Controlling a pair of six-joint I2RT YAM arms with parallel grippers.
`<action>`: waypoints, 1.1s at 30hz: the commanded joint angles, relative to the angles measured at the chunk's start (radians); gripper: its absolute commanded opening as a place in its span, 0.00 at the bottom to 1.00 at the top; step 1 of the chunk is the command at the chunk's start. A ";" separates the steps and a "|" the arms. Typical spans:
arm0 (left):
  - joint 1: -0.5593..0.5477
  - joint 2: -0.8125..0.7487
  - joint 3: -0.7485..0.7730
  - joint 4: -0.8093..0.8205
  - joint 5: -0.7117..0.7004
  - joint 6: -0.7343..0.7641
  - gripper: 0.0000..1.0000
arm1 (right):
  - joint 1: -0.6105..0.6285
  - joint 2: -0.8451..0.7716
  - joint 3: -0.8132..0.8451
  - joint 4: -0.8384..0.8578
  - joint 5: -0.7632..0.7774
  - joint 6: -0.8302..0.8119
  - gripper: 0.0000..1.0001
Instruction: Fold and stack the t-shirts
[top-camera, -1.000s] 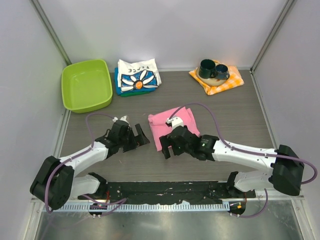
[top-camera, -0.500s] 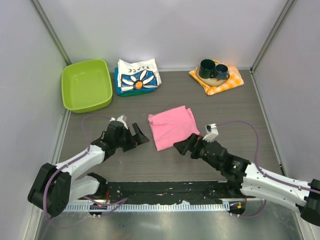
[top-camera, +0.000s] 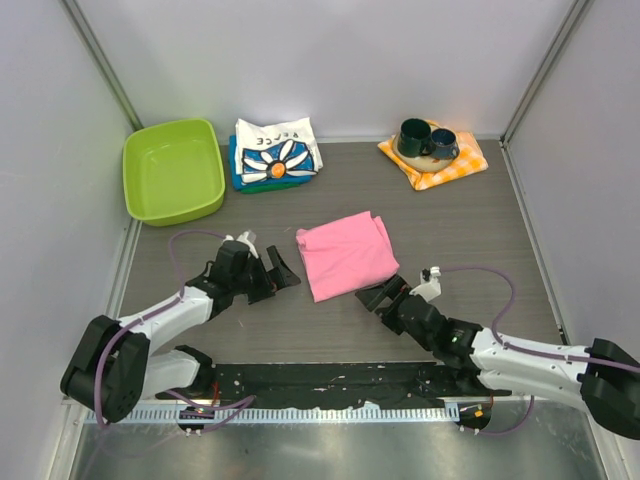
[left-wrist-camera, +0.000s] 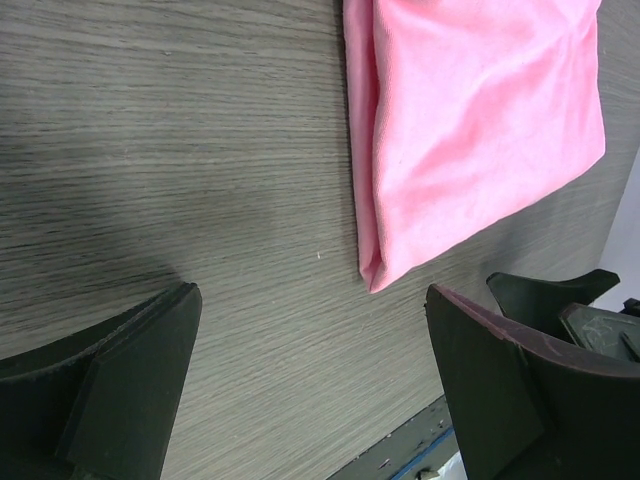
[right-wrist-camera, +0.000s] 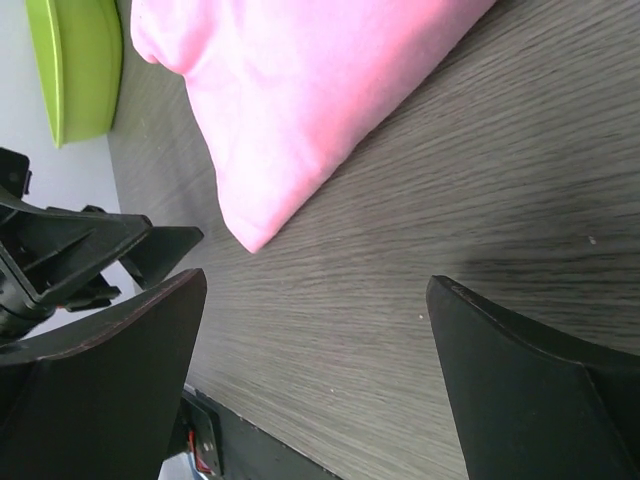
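Note:
A bright pink t-shirt (top-camera: 346, 255) lies folded flat at the table's middle, also visible in the left wrist view (left-wrist-camera: 470, 120) and the right wrist view (right-wrist-camera: 300, 90). My left gripper (top-camera: 284, 268) stands open just left of it, with only bare table between its fingers (left-wrist-camera: 315, 370). My right gripper (top-camera: 381, 290) is open off the shirt's near right corner, low over the table and holding nothing (right-wrist-camera: 315, 350). At the back, a white t-shirt with a blue daisy print (top-camera: 277, 153) rests on a folded blue and green pile (top-camera: 240, 178).
A lime green basin (top-camera: 173, 170) sits at the back left. Two dark mugs (top-camera: 427, 139) stand on an orange-and-white checked cloth (top-camera: 455, 165) at the back right. Grey walls close in the table on three sides.
My right gripper has drawn back off the pink t-shirt toward the near right, leaving it flat. The left gripper has hardly moved.

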 joint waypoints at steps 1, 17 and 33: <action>0.011 0.005 0.031 0.043 0.021 -0.008 1.00 | 0.005 0.082 0.014 0.159 0.072 0.075 0.98; 0.062 0.010 0.020 0.080 0.047 -0.052 1.00 | 0.009 0.560 0.068 0.497 0.058 0.192 0.95; 0.125 0.046 0.023 0.100 0.102 -0.038 1.00 | -0.046 0.915 0.106 0.784 -0.009 0.245 0.69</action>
